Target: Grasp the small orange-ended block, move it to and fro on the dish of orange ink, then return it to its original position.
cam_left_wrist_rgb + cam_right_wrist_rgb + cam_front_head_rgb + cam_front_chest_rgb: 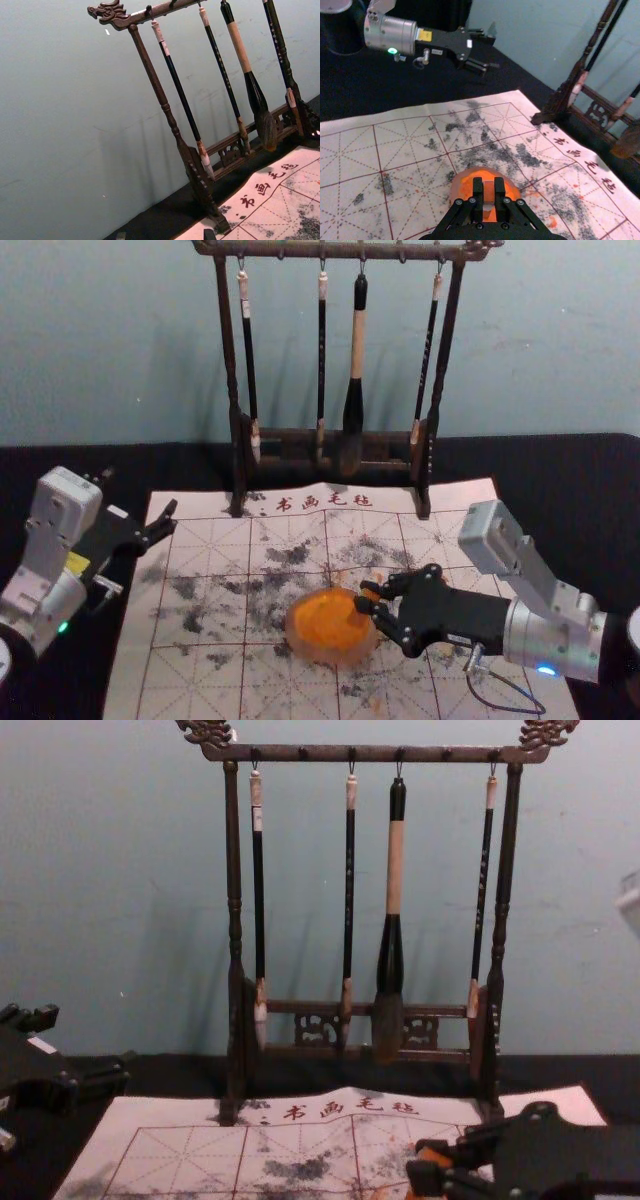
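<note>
Head view: a round, shallow dish (335,658) sits on a pale gridded mat (200,680) laid over the dark worktop (575,465). The dish holds orange ink (328,622), which spreads over its inside within a paler, translucent rim. The right gripper (368,598) reaches in from the robot's right, its jaws clenched around the small block (489,189) at the dish's right-hand side. In the right wrist view, the block lies between the two jaws, orange toward the top with a paler band beneath, and is seen against the ink in the dish; whether its lower end touches the ink cannot be told. The left gripper (140,491) is parked above the worktop beyond the mat's left edge, its jaws released and spread apart, with nothing between them. Dark stains mark the mat around the dish, with smaller orange spots near it, and a row of printed characters (325,502) runs along the far edge. Behind the dish, a carved wooden rack (380,754) stands upright with its feet at the mat's far edge; from its top bar hang three slender brushes (259,900) and one thick brush (395,870), tips down.
</note>
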You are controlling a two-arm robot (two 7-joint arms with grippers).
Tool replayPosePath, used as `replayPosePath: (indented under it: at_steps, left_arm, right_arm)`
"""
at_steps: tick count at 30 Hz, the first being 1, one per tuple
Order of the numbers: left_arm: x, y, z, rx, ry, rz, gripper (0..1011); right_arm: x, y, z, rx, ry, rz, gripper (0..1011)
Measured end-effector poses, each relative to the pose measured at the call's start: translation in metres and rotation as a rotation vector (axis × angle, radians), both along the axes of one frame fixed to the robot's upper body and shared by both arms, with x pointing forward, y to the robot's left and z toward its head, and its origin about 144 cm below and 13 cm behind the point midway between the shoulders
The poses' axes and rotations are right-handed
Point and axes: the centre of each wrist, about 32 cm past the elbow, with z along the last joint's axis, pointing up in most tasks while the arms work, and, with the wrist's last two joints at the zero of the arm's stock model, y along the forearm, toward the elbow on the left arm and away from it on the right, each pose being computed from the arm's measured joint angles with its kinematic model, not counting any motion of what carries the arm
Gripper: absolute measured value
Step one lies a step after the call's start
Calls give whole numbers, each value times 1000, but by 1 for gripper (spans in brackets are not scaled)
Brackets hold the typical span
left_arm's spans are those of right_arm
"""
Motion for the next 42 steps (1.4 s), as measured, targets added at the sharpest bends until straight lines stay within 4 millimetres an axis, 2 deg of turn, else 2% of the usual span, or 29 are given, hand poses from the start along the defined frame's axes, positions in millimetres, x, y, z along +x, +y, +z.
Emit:
replayPosePath:
  at_steps: [19,42]
  left_arm:
    - [0,0,0,0,0,0,1001]
    - [0,0,0,0,0,0,1001]
  right_arm:
    - [18,13,6,-60,40,37,99]
    - [21,26,2,-90,67,65,99]
